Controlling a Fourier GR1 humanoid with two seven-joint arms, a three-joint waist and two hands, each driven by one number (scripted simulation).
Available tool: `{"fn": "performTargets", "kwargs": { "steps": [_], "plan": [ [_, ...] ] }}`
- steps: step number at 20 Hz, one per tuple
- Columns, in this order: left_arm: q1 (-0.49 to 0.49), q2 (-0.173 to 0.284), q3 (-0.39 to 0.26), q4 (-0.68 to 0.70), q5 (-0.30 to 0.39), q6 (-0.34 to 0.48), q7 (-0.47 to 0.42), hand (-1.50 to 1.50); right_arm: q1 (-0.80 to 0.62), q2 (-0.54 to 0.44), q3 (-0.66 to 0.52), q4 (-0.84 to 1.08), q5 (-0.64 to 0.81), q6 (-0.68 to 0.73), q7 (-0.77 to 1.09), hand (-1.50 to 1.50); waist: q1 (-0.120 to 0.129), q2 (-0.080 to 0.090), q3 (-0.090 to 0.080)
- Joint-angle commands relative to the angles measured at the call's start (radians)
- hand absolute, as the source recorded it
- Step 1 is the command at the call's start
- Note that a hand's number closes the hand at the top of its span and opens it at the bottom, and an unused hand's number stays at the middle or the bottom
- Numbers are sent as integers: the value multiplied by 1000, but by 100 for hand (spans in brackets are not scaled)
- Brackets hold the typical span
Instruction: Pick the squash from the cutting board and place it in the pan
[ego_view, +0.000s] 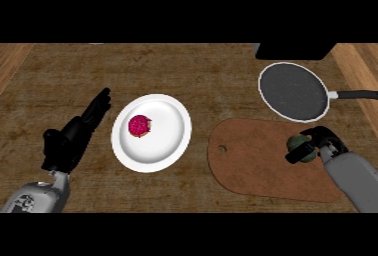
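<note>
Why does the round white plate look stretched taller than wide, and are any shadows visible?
Head view: the steep downward angle distorts the round white plate, so it reads oval; the dark round frying pan stretches likewise. Lighting is soft and even, with no glare; only a faint shadow shows beneath the black right hand curled on the green squash over the brown wooden cutting board.

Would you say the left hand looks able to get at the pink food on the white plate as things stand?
Probably yes. The left hand is open just left of the white plate, and nothing lies between it and the pink food.
</note>
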Motion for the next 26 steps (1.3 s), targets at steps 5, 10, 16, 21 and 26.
{"fn": "performTargets", "kwargs": {
  "steps": [5, 10, 16, 21, 26],
  "plan": [
    [24, -10, 27, 31, -5, -29, -52, 0, -8, 52, -5, -15, 14, 21, 129, 150, 2, 12, 21],
    [31, -10, 18, -50, -16, -29, 17, 0, -12, 73, 85, -96, 186, -40, 29, 150, 4, 10, 22],
    [7, -32, 7, 1, -12, -21, 22, 0, -88, 76, 377, -435, 401, 15, -398, 150, 10, -9, 21],
    [50, -30, 20, 12, -43, 9, -14, 0, -55, -22, 422, -685, 653, -156, -409, 150, -42, -11, 21],
    [62, -18, 39, 6, -26, -15, -17, 0, 65, -112, 384, -965, 783, -243, -345, 150, -39, 0, 21]
  ]
}}
